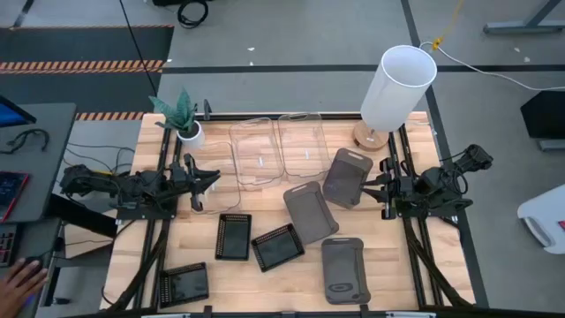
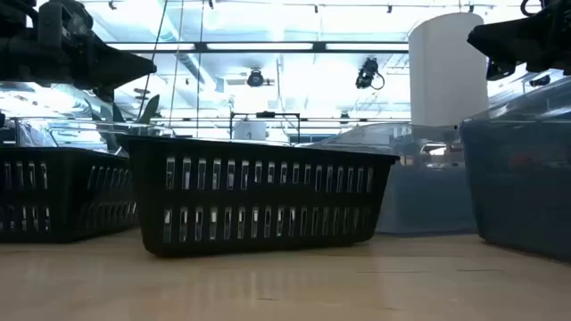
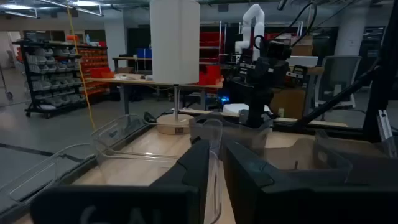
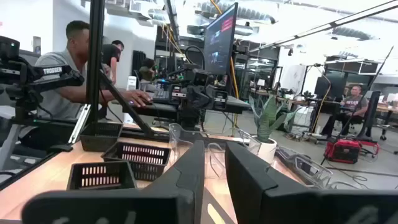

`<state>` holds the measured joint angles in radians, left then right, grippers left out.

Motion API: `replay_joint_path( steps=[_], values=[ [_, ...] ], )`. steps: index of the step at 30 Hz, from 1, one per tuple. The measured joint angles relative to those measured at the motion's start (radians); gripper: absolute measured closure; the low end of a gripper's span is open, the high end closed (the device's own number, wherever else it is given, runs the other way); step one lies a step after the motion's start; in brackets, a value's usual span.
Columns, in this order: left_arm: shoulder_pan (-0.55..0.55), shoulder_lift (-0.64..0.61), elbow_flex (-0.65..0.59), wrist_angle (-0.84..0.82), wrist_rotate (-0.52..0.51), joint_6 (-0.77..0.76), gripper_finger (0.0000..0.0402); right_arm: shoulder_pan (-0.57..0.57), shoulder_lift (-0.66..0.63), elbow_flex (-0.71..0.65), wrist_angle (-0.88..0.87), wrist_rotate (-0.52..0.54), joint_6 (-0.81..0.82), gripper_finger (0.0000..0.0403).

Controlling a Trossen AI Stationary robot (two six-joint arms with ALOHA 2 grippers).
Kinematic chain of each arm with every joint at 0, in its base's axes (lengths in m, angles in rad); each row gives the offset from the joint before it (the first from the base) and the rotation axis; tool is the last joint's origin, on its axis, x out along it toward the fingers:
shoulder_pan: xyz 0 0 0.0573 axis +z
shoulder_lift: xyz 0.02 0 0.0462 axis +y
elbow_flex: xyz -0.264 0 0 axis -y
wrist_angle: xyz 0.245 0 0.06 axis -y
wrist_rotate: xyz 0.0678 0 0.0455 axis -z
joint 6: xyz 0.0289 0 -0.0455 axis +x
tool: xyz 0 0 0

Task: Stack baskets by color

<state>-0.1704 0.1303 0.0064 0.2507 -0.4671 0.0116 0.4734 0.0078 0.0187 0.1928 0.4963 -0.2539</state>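
Observation:
Two clear baskets (image 1: 256, 152) (image 1: 300, 141) sit side by side at the far middle of the table. Three grey baskets (image 1: 347, 177) (image 1: 309, 212) (image 1: 344, 269) lie spread over the right half. Three black perforated baskets (image 1: 233, 236) (image 1: 278, 247) (image 1: 184, 284) rest on their bottoms at the near left. No basket is stacked on another. My left gripper (image 1: 214, 180) hovers over a third clear basket, left of the other two, and my right gripper (image 1: 369, 188) hovers just right of the far grey basket. Each gripper's fingers stand a narrow gap apart with nothing between them (image 3: 216, 155) (image 4: 214, 155).
A tall white lamp shade (image 1: 397, 88) stands on a round wooden base at the far right. A small potted plant (image 1: 181, 119) stands at the far left. A person's hand (image 1: 22, 278) shows beyond the table's left edge. Bare wood lies along the near edge.

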Motion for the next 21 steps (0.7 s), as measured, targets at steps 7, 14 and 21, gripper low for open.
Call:
replay_joint_path(
  steps=[7, 14, 21],
  values=[
    [0.000, 0.000, 0.000, 0.000, 0.000, 0.000, 0.0349, 0.000, 0.000, 0.000, 0.000, 0.000, 0.000, 0.0332],
    [0.000, 0.000, 0.000, 0.000, 0.000, 0.000, 0.0346, 0.000, 0.000, 0.000, 0.000, 0.000, 0.000, 0.0332],
    [0.000, 0.000, 0.000, 0.000, 0.000, 0.000, 0.0349, 0.000, 0.000, 0.000, 0.000, 0.000, 0.000, 0.0332]
  ],
)
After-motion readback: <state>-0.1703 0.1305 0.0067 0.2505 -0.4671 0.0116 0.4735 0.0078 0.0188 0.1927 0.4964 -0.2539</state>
